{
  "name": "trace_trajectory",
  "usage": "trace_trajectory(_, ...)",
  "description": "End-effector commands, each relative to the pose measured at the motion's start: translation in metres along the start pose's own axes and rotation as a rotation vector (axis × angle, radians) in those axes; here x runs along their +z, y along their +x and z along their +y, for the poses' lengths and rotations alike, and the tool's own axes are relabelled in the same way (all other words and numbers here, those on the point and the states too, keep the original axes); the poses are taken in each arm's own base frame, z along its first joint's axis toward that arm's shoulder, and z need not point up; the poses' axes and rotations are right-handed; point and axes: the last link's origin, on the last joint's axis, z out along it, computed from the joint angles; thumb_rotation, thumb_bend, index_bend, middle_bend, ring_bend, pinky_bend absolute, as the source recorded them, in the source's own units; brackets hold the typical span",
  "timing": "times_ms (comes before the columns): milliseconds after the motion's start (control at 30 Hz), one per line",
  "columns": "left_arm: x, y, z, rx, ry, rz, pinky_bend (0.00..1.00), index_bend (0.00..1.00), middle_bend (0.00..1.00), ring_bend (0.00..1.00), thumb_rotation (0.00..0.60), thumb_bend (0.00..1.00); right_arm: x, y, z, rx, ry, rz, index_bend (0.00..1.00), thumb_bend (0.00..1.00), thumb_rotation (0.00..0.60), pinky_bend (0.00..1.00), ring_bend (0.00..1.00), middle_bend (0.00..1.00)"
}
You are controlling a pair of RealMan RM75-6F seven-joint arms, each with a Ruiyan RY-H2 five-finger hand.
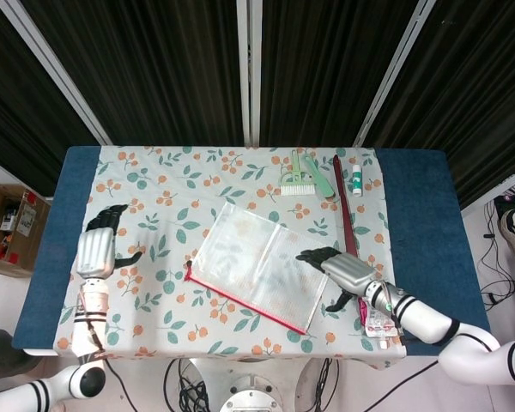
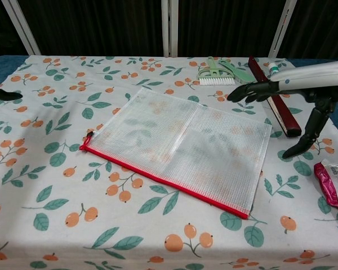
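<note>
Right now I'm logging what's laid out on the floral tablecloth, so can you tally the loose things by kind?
Mesh zipper pouch: 1
Green brush: 1
Pale green flat stick beside the brush: 1
Dark red bar: 1
Small white tube with green label: 1
Pink snack packet: 1
Total: 6

You are working in a lab-style recording bay: black slatted panels (image 1: 154, 60) on white frame bars back the table (image 1: 421, 206), cables (image 1: 498, 257) trail on the bare floor right of it, and a cardboard box (image 1: 13, 225) of oddments sits left of it.
</note>
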Motion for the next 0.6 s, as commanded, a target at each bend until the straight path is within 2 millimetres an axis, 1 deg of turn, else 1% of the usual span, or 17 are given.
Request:
trace_trajectory(33, -0.013, 0.012, -0.031, 0.027, 0.021, -0.020, 0.23, 0.16, 0.15, 0.14, 0.600, 0.09, -0.039, 0.005, 0.047, 0.073, -0.125, 0.222, 0.00, 0.10, 0.600, 0.00, 0.00, 0.05)
trace_trajectory(100, -0.020, 0.020, -0.044, 0.021, 0.019, -0.017, 0.22, 0.18, 0.15, 0.14, 0.600, 0.09, -0.055, 0.003, 0.060, 0.073, -0.162, 0.293, 0.00, 0.16, 0.600, 0.00, 0.00, 0.08)
trace_trajectory(133, -0.025, 0.026, -0.052, 0.025, 0.015, -0.016, 0.22, 0.19, 0.15, 0.14, 0.600, 0.09, -0.066, 0.001, 0.069, 0.065, -0.190, 0.343, 0.00, 0.17, 0.600, 0.00, 0.00, 0.09)
trace_trajectory(233, -0.041, 0.040, -0.072, 0.044, 0.024, 0.005, 0.22, 0.20, 0.15, 0.14, 0.600, 0.09, -0.094, -0.007, 0.089, 0.036, -0.270, 0.459, 0.00, 0.18, 0.600, 0.00, 0.00, 0.10)
trace_trajectory(333, -0.059, 0.048, -0.084, 0.056, 0.044, 0.025, 0.22, 0.21, 0.15, 0.14, 0.600, 0.09, -0.118, -0.019, 0.102, 0.052, -0.331, 0.527, 0.00, 0.18, 0.600, 0.00, 0.00, 0.10)
trace_trajectory(533, -0.100, 0.060, -0.098, 0.073, 0.081, 0.038, 0.21, 0.22, 0.15, 0.14, 0.600, 0.09, -0.161, -0.042, 0.115, 0.091, -0.392, 0.616, 0.00, 0.18, 0.600, 0.00, 0.00, 0.10)
trace_trajectory(600, -0.112, 0.062, -0.099, 0.078, 0.092, 0.042, 0.21, 0.22, 0.15, 0.14, 0.600, 0.09, -0.170, -0.047, 0.117, 0.102, -0.402, 0.642, 0.00, 0.18, 0.600, 0.00, 0.00, 0.10)
